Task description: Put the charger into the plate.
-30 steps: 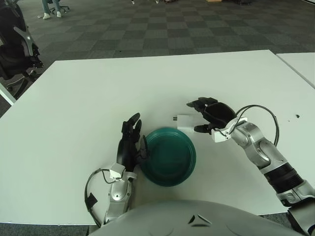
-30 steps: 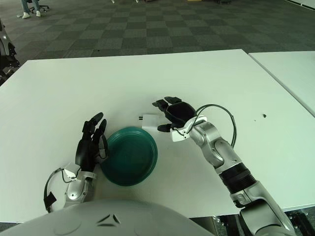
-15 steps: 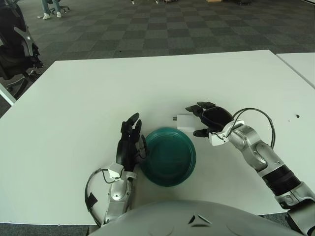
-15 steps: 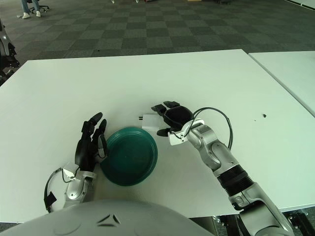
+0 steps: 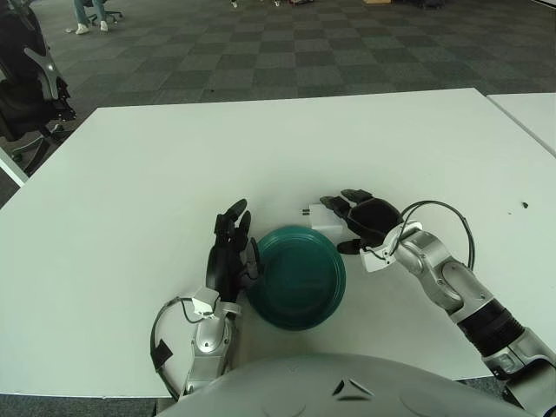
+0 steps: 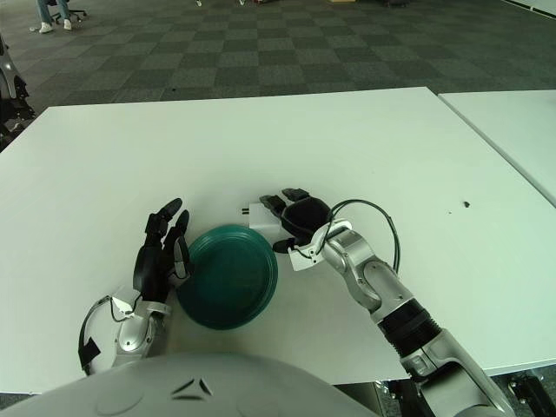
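Observation:
A small white charger [image 5: 321,218] with two metal prongs pointing left lies on the white table, just beyond the right rim of a dark green plate [image 5: 297,276]. My right hand [image 5: 352,216] is over the charger's right side, its black fingers [image 5: 334,201] open; the charger still sits on the table. My left hand [image 5: 230,253] stands with fingers spread against the plate's left rim, holding nothing. The plate holds nothing.
The white table [image 5: 174,165] stretches far and left. A second table [image 5: 532,113] stands at the right. A black chair [image 5: 26,87] sits off the far left corner. A small dark speck [image 5: 525,206] marks the table right.
My right hand has moved left and closer, from beside the charger to over it, with the fingers open. The plate and my left hand have stayed put.

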